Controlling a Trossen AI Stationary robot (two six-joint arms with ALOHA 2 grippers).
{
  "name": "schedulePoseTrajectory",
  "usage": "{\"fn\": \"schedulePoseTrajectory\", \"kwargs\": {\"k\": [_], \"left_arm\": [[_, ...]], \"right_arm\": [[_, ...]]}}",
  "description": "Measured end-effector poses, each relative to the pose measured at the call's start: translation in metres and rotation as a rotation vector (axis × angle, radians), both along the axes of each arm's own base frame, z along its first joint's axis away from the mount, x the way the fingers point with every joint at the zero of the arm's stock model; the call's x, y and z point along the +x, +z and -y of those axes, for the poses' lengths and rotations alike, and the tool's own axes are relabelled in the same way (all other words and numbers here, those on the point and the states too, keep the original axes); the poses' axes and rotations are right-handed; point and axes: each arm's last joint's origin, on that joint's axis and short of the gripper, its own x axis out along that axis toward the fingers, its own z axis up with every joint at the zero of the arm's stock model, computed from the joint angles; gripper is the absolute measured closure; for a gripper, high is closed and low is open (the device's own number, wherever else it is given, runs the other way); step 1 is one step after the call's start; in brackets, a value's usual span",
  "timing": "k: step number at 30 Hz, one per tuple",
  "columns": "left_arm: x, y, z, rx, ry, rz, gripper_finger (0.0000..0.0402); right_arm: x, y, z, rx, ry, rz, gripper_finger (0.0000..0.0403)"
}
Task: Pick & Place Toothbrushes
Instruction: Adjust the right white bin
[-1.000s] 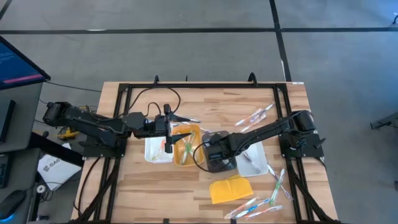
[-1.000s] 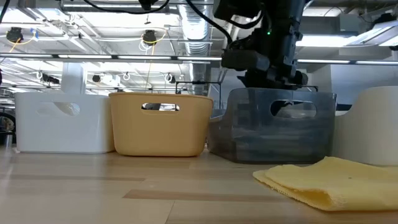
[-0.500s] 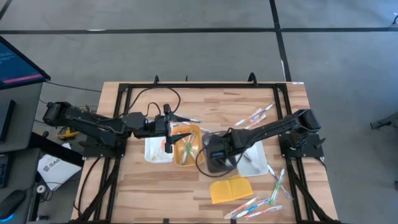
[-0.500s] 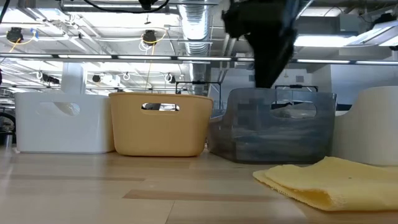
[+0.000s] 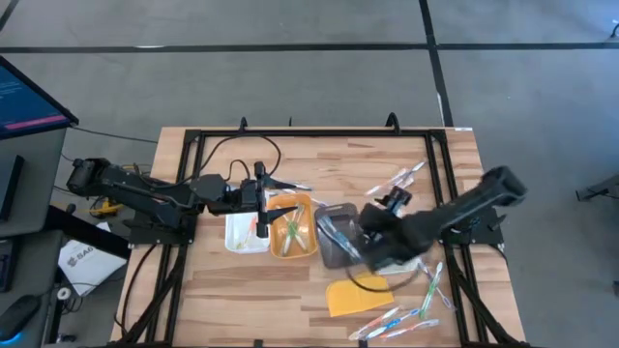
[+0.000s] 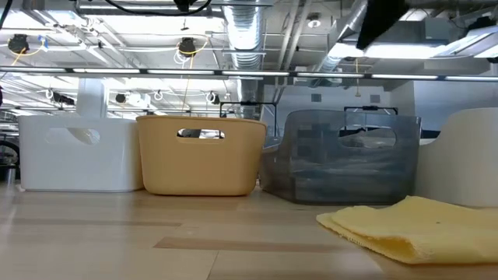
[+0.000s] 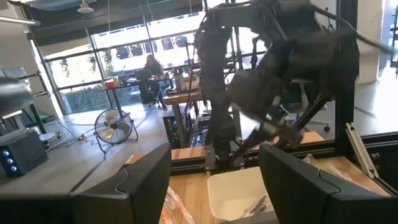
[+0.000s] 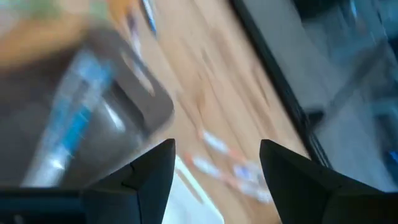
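The left gripper [image 5: 263, 198] hangs over the white tray [image 5: 239, 235], at the edge it shares with the orange tray [image 5: 293, 228]; its fingers [image 7: 134, 180] stand apart with nothing between them. One toothbrush lies in the white tray, and several lie in the orange tray. The grey tray [image 5: 334, 237] next along holds a blue toothbrush [image 5: 338, 235]. The right gripper [image 5: 372, 242] is just past the grey tray's right edge, high above the table; its fingers [image 8: 149, 171] are spread and empty. More toothbrushes [image 5: 397, 180] lie loose on the table [image 5: 329, 155] toward its far right, and another loose group [image 5: 411, 311] lies at the near right corner.
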Motion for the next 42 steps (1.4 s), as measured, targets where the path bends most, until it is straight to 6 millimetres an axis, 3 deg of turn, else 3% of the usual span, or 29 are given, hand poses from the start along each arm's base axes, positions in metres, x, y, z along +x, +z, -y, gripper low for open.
{"fn": "schedulePoseTrajectory", "kwargs": {"k": [7, 13, 19, 23, 29, 35, 42], "left_arm": [[0.0, 0.0, 0.0, -0.027, -0.005, 0.001, 0.0166], [-0.001, 0.0, 0.009, -0.088, -0.042, 0.006, 0.0166], [-0.002, 0.0, 0.016, -0.056, -0.072, 0.003, 0.0166], [-0.002, 0.0, 0.016, -0.03, -0.065, 0.004, 0.0166], [-0.002, 0.0, 0.016, -0.029, -0.065, 0.004, 0.0166], [-0.002, 0.0, 0.016, -0.029, -0.065, 0.005, 0.0166], [-0.002, 0.0, 0.016, -0.029, -0.065, 0.005, 0.0166]], "right_arm": [[-0.047, 0.008, -0.019, 0.064, 0.278, 0.216, 0.0173], [-0.056, -0.011, -0.026, 0.143, 0.536, 0.301, 0.0173], [-0.051, -0.032, -0.036, 0.289, 0.748, 0.275, 0.0173], [-0.042, -0.042, -0.044, 0.399, 0.689, 0.334, 0.0173], [-0.034, -0.066, -0.058, 0.584, 0.658, 0.247, 0.0173], [-0.017, -0.089, -0.069, 0.621, 0.651, 0.233, 0.0173], [-0.007, -0.107, -0.073, 0.95, 0.66, 0.088, 0.0173]]}}
